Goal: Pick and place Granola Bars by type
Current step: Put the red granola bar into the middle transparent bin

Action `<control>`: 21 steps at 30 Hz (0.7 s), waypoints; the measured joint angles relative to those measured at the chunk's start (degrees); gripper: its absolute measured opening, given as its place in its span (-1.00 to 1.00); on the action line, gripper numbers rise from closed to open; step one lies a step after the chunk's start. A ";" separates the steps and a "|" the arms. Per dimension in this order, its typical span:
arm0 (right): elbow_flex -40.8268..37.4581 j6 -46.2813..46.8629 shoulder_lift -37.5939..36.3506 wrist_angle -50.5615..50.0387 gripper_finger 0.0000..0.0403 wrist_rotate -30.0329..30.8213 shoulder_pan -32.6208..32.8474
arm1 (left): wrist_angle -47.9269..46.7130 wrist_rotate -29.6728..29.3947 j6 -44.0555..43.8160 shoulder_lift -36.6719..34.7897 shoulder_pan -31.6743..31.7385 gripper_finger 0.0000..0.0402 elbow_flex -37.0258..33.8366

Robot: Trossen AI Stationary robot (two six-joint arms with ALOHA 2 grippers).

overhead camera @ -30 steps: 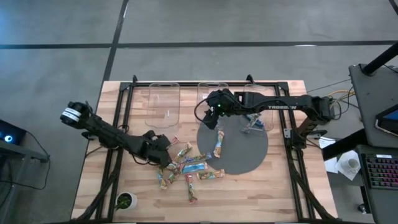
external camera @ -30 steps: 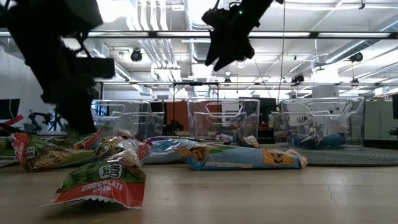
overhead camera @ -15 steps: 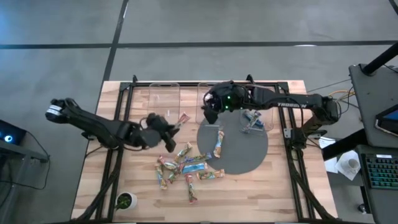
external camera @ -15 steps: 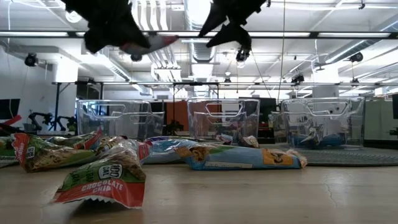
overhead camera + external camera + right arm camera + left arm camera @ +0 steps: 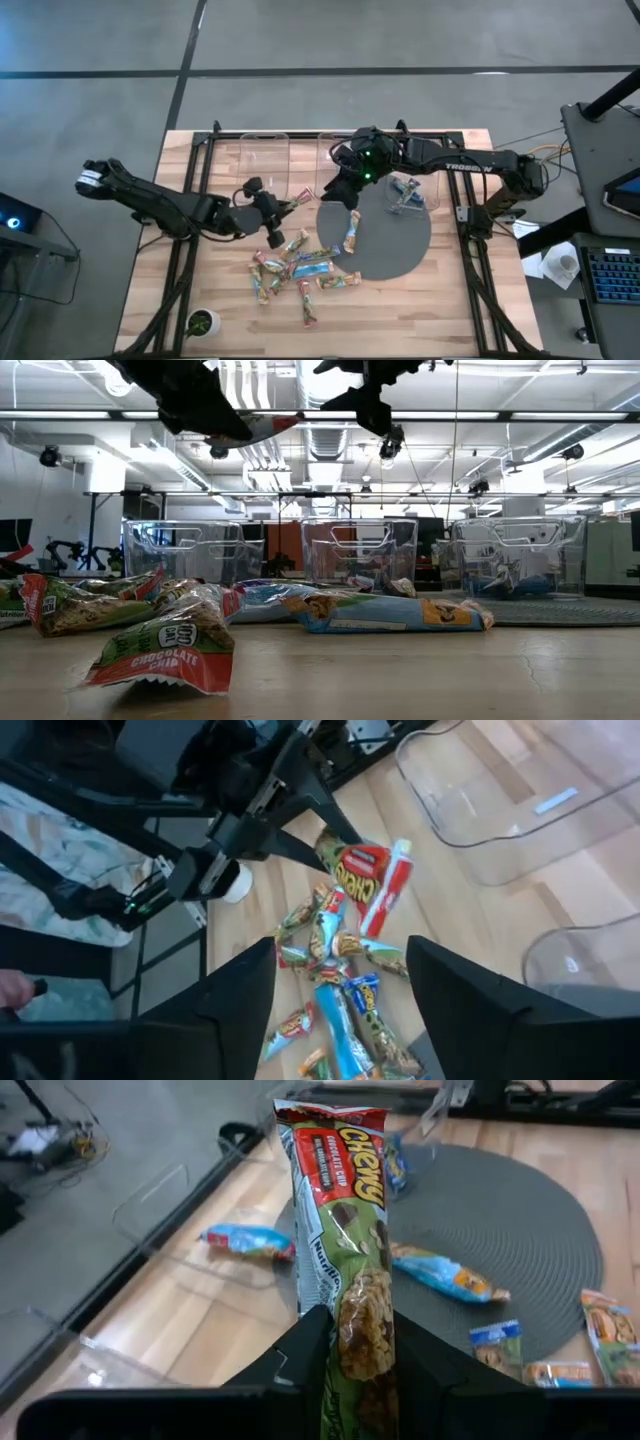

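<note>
We find 2 arms over the table. The left gripper [image 5: 275,204] pinches 1 red-wrapped bar [image 5: 345,1230] by one end, held up off the table; the wrapper sticks out past its fingers [image 5: 300,1350] toward the row of 3 clear bins [image 5: 190,550]. The right gripper [image 5: 345,185] hangs empty, jaws spread, over the edge of the round grey mat [image 5: 400,255] beside the middle bin.

Below and beside the left gripper lies the loose pile of bars [image 5: 295,272] on the wood; we count about 10 there, though overlap prevents an exact figure by colour. Under the right gripper, 1 bar lies on the mat. Beyond it, 1 bin [image 5: 408,190] holds blue bars; their count we cannot tell.
</note>
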 joint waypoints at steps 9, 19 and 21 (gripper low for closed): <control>0.02 1.46 2.45 3.31 0.32 -0.28 0.17 | 7.14 3.58 4.69 3.97 3.86 -0.66 1.10; -0.02 1.07 2.61 1.93 0.29 4.63 0.03 | 7.55 5.01 8.08 7.90 5.61 -0.66 5.60; -0.04 0.80 2.13 1.19 0.28 5.75 -0.16 | 7.09 4.83 7.72 7.79 5.65 -0.66 5.57</control>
